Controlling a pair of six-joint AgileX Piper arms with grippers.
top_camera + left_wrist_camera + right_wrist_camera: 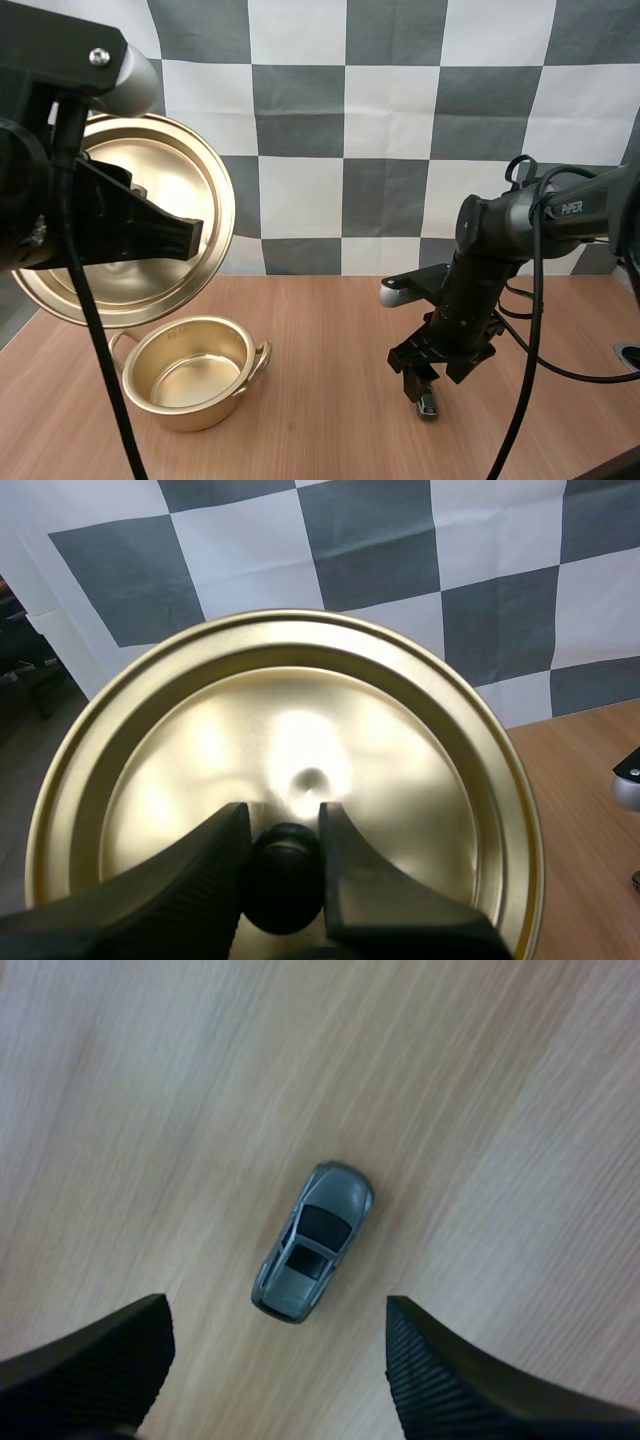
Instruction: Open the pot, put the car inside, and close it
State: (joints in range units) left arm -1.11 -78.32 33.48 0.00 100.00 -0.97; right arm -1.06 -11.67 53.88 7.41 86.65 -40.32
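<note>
Car (312, 1243): a small grey toy, judged light, rigid and smooth-bodied, so it should lift with little squeeze but could skid or twist on its wheels if only one finger meets it first. The best hold looks to be across its width, one pad on each door side, near the middle of its length. It stands on its wheels on the bare wooden table (320, 350), at about 3 o'clock from the pot (190, 408) and well apart from it.

The right gripper (430, 375) hovers over the car with its fingers spread wide and nothing between them. From the right wrist camera the car's rear half sits in the gap between the two fingertips. Its length runs roughly square to the closing line, with the nose towards 1 o'clock. In the high view the car lies just at 6 o'clock of the fingers, close beneath them and not touching.

The left gripper (283, 830) is clenched on the black knob (285, 875) of the golden lid (400, 780), held aloft at about 11 o'clock from the open, empty pot
</note>
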